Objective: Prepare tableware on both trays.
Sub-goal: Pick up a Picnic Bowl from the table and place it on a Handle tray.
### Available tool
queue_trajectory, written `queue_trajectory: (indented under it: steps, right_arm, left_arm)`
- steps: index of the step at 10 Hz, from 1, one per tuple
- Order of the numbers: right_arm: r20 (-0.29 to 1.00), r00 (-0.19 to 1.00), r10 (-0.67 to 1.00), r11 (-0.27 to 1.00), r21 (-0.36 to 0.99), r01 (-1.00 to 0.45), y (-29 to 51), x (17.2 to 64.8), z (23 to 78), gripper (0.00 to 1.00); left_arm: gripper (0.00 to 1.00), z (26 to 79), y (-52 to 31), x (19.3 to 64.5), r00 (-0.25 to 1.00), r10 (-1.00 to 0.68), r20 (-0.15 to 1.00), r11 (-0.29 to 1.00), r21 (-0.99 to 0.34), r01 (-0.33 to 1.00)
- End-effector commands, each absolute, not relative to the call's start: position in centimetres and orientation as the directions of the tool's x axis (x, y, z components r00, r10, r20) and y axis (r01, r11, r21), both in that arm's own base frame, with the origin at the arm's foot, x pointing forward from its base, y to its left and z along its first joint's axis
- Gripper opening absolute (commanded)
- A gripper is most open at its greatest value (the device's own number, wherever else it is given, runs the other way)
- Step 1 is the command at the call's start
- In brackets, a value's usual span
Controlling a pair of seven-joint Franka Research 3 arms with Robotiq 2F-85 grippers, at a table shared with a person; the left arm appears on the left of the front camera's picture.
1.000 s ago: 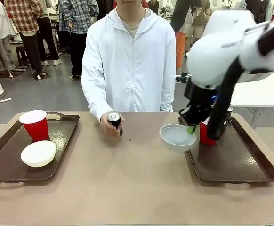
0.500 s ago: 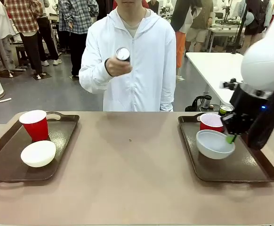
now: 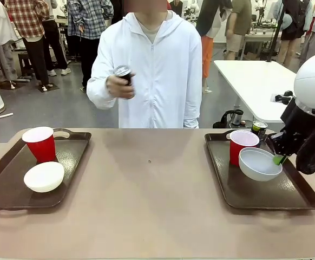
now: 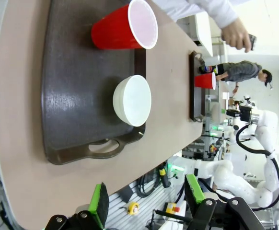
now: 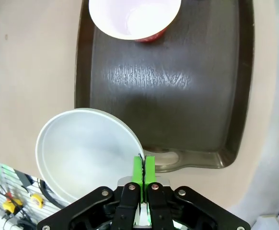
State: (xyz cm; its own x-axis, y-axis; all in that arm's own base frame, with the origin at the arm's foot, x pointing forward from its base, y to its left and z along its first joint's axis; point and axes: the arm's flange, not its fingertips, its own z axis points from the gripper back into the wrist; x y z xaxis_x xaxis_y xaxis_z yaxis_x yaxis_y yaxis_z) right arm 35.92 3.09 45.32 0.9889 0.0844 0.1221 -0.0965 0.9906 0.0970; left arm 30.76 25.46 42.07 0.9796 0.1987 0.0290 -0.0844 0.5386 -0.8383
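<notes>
Right gripper (image 5: 143,168): green pads pinched tight on the rim of a pale-grey bowl (image 5: 89,153), thin wall between them. From the front the bowl (image 3: 260,163) hangs tilted over the right tray (image 3: 266,197), just beside the red cup (image 3: 242,146) standing at the tray's far end; a black can (image 3: 259,128) stands behind the cup.

Left gripper (image 4: 146,205): jaws spread wide, nothing between them, well back from the left tray (image 4: 67,96), which holds a red cup (image 4: 125,31) and a white bowl (image 4: 132,99).

The person's hand (image 3: 118,85) holds the other black can (image 3: 123,72) up at chest height, off the table.

Step in hand, as I judge it: set the bowl down. Level it first, lower over bare tray floor clear of the cup, open only once the base rests flat. Rim grip is slim; a quick tilt or a knock on the cup could twist the bowl loose.
</notes>
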Motion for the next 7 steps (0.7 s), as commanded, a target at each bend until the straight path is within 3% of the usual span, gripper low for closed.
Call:
queue_trajectory:
  steps: [1, 7]
  right_arm:
    - [0.129, 0.989, 0.075, 0.991, 0.097, -0.088, 2.8, 36.0, 45.4, 0.02]
    - [0.156, 0.984, 0.083, 0.997, -0.010, -0.082, 2.1, 38.6, 39.2, 0.02]
  left_arm:
    - [0.84, 42.2, 25.6, 30.6, 0.980, 0.197, 0.040, 0.533, -0.843, -0.073]
    - [0.84, 42.2, 25.6, 30.6, 0.980, 0.197, 0.040, 0.533, -0.843, -0.073]
